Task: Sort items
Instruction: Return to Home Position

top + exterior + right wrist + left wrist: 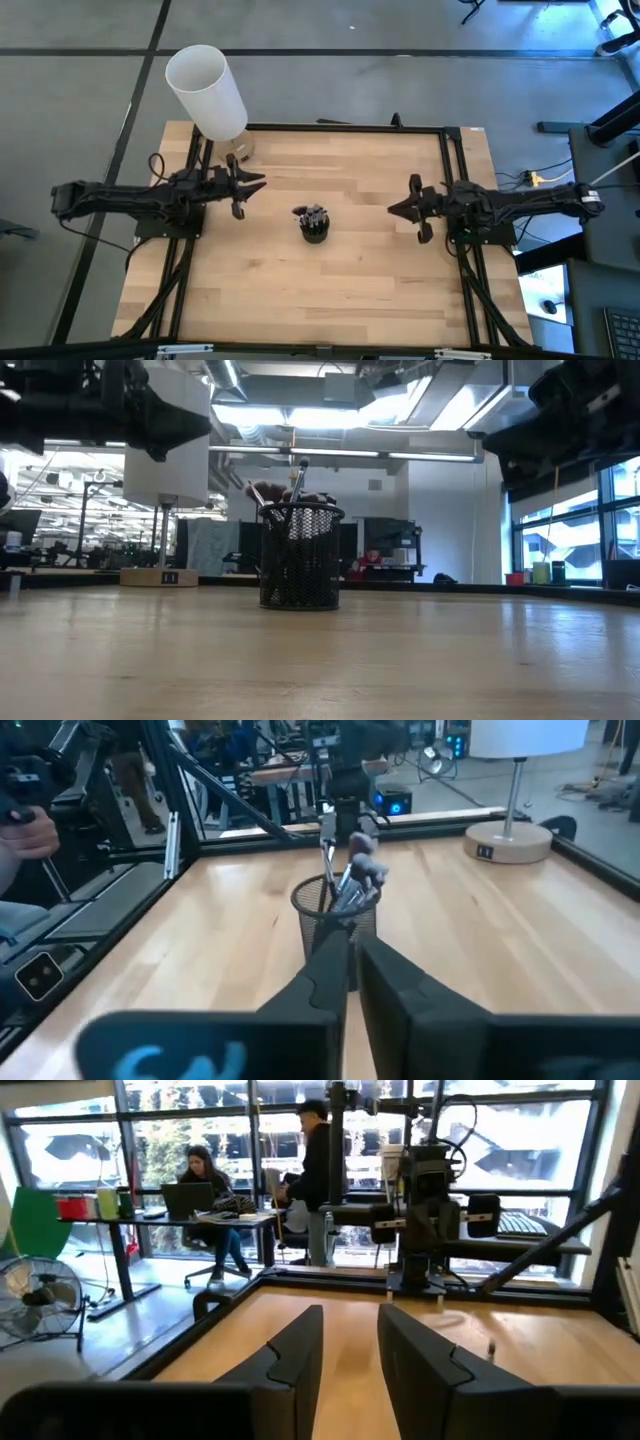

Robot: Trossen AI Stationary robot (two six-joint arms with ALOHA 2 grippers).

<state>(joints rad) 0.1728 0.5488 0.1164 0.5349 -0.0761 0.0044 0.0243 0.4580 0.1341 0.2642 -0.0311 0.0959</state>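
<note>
Between the parted left pincer (258, 183) and closed right pincer (393, 208), brushes (312, 212) stand in the mesh cup (316, 236).

Left gripper (350, 1322), jaws parted, faces right arm (432, 1200).

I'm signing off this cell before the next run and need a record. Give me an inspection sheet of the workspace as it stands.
Surface: pale wooden table inside a black frame.
Job's things: makeup brushes stand together in the black mesh cup at the table's middle; none seen loose.
Clutter: white-shaded lamp on the table's edge near the left arm.
Grippers: left gripper is raised beside the cup, jaws apart, empty. Right gripper is raised on the cup's other side, jaws together, empty.
Cables: leads loop at the left arm's base.
Surroundings: seated person, standing person and floor fan beyond the table.
</note>
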